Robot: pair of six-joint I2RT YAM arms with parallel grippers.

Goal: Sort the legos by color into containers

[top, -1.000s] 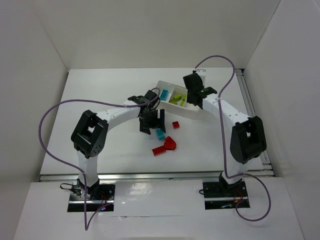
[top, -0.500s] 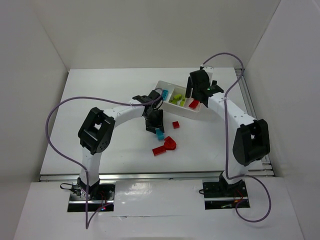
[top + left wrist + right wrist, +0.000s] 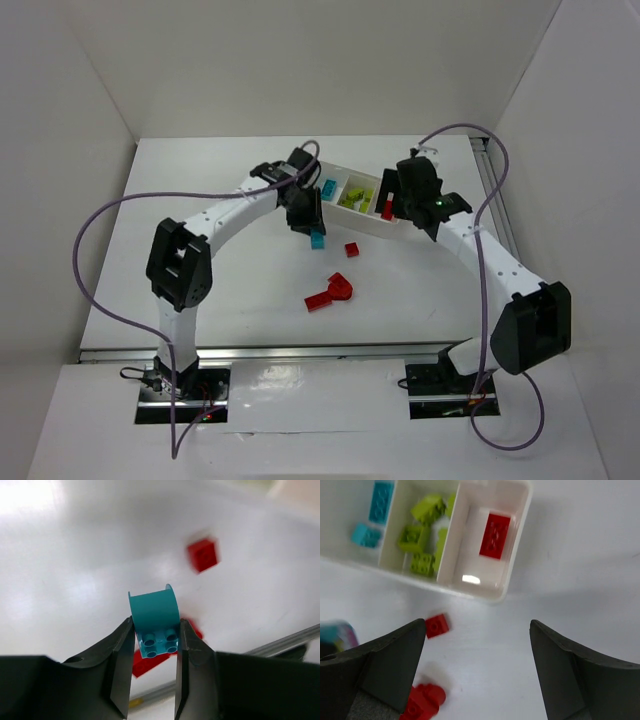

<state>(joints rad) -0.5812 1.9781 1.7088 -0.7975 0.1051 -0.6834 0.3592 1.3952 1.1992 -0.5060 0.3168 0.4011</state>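
My left gripper [image 3: 154, 640] is shut on a cyan lego [image 3: 154, 617] and holds it above the table, just left of the white tray [image 3: 325, 168]. In the top view that lego [image 3: 317, 240] hangs below the left gripper [image 3: 308, 222]. My right gripper [image 3: 477, 630] is open and empty, hovering over the table near the tray [image 3: 485, 594]. The containers hold two cyan legos [image 3: 381, 502] on the left, several green legos [image 3: 422, 535] in the middle and one red lego [image 3: 495, 536] on the right. A small red lego [image 3: 436, 625] and a larger red piece [image 3: 332, 292] lie on the table.
White walls close in the table on three sides. A metal rail [image 3: 310, 352] runs along the near edge. Purple cables [image 3: 100, 230] loop from both arms above the table.
My left gripper shut on the cyan lego and lifted it toward the tray. My right gripper opened, left a red lego in the right compartment and drew back.
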